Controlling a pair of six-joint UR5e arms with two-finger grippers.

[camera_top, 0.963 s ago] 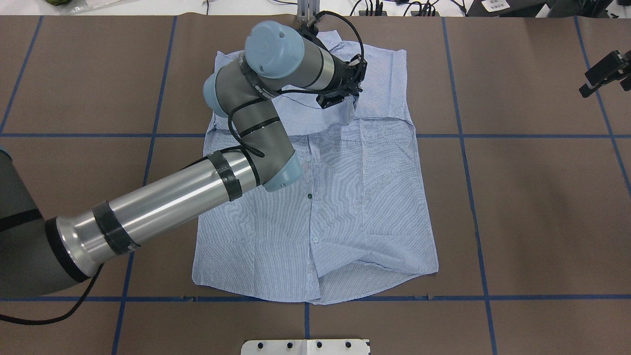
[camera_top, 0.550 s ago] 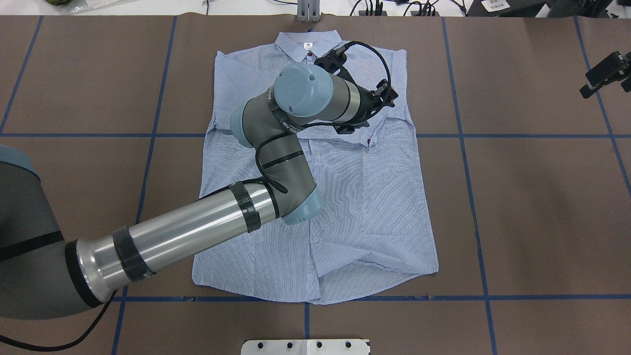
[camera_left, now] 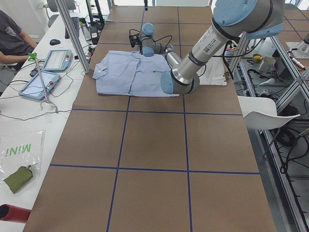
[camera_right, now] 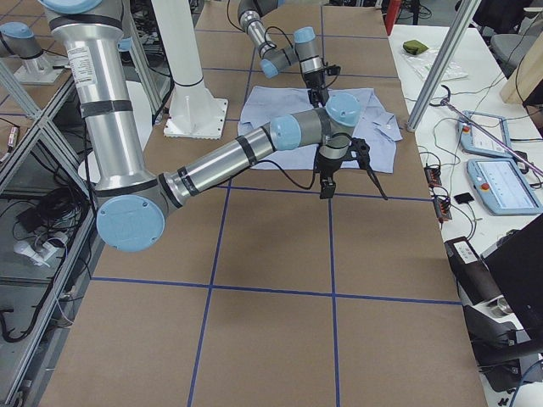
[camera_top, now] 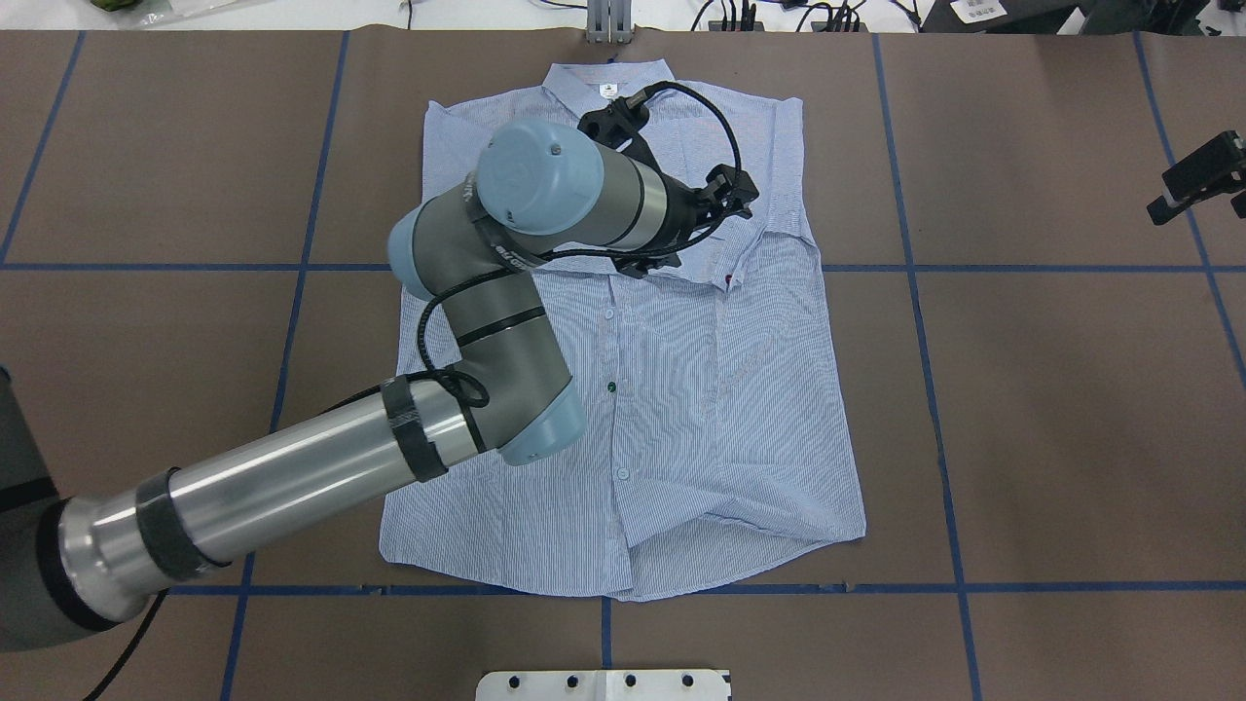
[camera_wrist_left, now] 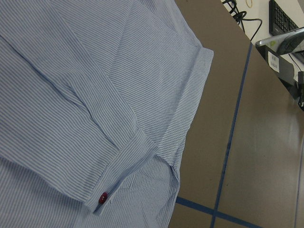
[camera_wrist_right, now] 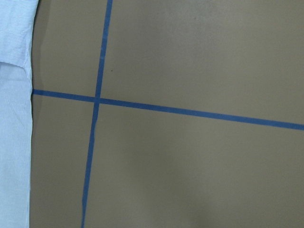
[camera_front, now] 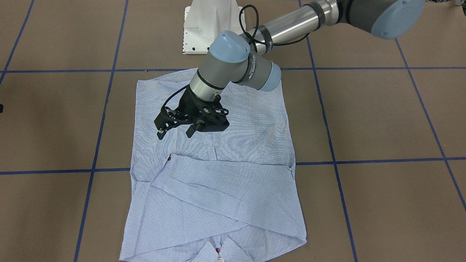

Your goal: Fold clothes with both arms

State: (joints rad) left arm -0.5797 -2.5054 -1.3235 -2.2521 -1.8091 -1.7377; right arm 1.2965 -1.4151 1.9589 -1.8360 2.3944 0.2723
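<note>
Brown sheeting crossed by blue tape (camera_top: 1022, 268) is laid over the table (camera_top: 1071, 438). On it the shirt (camera_top: 720, 419) is spread flat, front up, with its collar (camera_top: 608, 83) at the end away from the base (camera_front: 207, 25) and its hem toward it. Both sleeves are folded across the shirt's chest, one over the other. A cuff (camera_wrist_left: 123, 166) with a red button (camera_wrist_left: 102, 197) is seen lying on the shirt's front near one side edge.

The left gripper (camera_front: 174, 134) is held above the folded sleeves. Its fingers (camera_front: 160, 133) are spread wide apart and nothing is gripped between them. The left arm (camera_top: 292, 477) is stretched across the shirt's hem corner.

The right gripper (camera_top: 1199, 180) is held well off to the side of the shirt, about level with its shoulders, over bare table. It is only partly caught in the overhead view, so how far its fingers are parted cannot be told. In the right wrist view only the table and one shirt edge are seen.
</note>
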